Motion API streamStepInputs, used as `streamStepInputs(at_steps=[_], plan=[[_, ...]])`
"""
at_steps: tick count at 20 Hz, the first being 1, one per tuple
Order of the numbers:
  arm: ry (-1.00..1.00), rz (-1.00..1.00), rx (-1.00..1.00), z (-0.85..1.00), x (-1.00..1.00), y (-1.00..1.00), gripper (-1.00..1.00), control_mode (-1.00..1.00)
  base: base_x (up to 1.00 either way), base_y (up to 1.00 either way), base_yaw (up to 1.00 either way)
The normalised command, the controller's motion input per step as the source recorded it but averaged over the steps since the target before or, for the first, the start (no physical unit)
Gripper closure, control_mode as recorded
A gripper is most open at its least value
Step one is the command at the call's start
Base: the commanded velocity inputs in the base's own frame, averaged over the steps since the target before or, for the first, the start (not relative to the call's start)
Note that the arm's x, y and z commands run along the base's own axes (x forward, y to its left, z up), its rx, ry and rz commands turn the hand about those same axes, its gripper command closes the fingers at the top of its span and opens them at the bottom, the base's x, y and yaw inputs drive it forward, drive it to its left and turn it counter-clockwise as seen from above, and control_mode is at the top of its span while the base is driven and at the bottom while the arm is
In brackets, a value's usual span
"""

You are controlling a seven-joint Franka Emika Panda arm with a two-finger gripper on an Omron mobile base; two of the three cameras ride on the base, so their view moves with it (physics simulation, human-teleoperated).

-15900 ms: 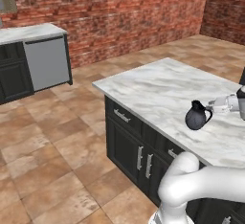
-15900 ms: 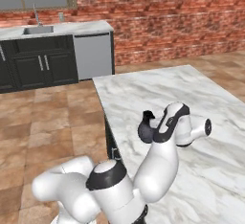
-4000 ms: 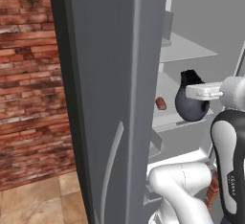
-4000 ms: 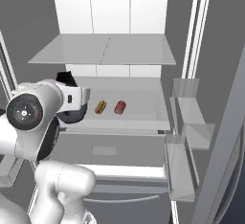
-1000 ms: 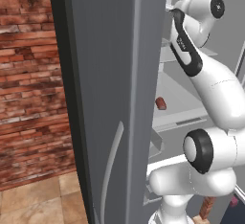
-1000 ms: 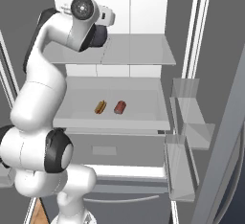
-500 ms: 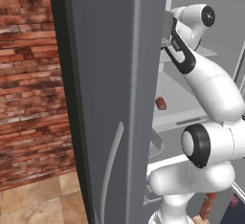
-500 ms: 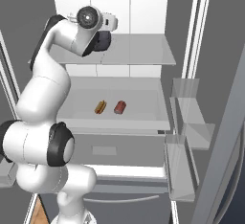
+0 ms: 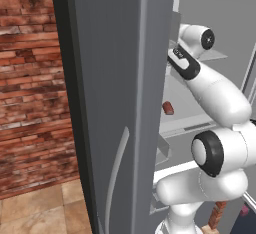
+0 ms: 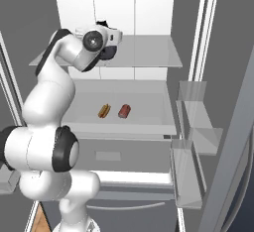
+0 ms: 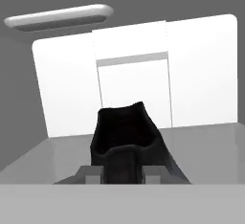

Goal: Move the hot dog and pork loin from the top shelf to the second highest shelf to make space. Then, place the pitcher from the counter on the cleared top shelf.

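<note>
Up on the top shelf (image 10: 149, 52), the claw (image 10: 106, 36) is clamped on the black pitcher (image 11: 125, 139).
Let go too soon and it could tip; hot dog (image 10: 103, 110) and pork loin (image 10: 124, 110) sit at 6 o'clock below.

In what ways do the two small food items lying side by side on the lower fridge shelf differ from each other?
The tan and yellow hot dog lies left of the reddish-brown pork loin in the right base view. The hot dog looks longer and slimmer; the pork loin looks shorter and blockier. The hot dog is lighter in colour, the pork loin darker and redder. Both lie flat and apart on the same white shelf, below the top shelf where the gripper holds the dark pitcher.
</note>
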Motion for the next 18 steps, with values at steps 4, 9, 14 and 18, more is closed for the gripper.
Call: streamStepInputs(at_steps=[4, 9, 14, 18], plan=[[-0.14, 0.02, 0.00, -0.29, 0.01, -0.01, 1.00, -1.00, 0.00, 0.00, 0.00], [-0.13, 0.03, 0.00, -0.22, 0.04, -0.05, 1.00, -1.00, 0.00, 0.00, 0.00], [-0.12, 0.03, 0.00, -0.12, 0.17, -0.05, 1.00, -1.00, 0.00, 0.00, 0.00], [-0.09, 0.02, 0.00, -0.05, 0.23, -0.01, -1.00, -1.00, 0.00, 0.00, 0.00]])
